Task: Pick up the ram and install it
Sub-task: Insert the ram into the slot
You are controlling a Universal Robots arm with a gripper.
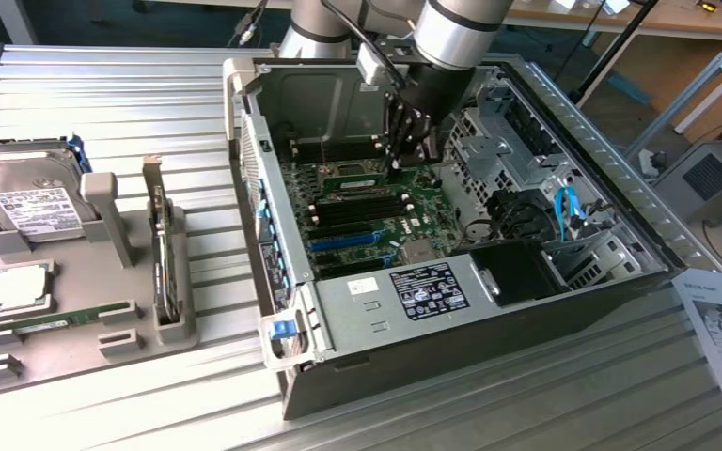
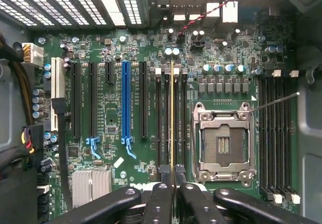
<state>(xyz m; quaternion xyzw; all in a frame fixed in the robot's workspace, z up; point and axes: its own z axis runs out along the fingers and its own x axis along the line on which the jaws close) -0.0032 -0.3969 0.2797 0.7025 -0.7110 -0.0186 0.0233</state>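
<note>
Jaws clamp ram (image 2: 172, 113) edge-on, aligned among black memory slots (image 2: 159, 118) on motherboard (image 2: 109, 121).

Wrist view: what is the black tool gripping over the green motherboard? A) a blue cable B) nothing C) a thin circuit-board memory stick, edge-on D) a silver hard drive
C: the tool pinches the thin circuit-board memory stick, lined up along the black slots beside the empty processor socket.

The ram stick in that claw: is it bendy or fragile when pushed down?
The ram looks straight along its whole thin edge, so it is probably stiff. Being so thin, it may crack if pushed askew over the motherboard slots. The gripper carries it by a narrow pinch, so it is likely light.
</note>
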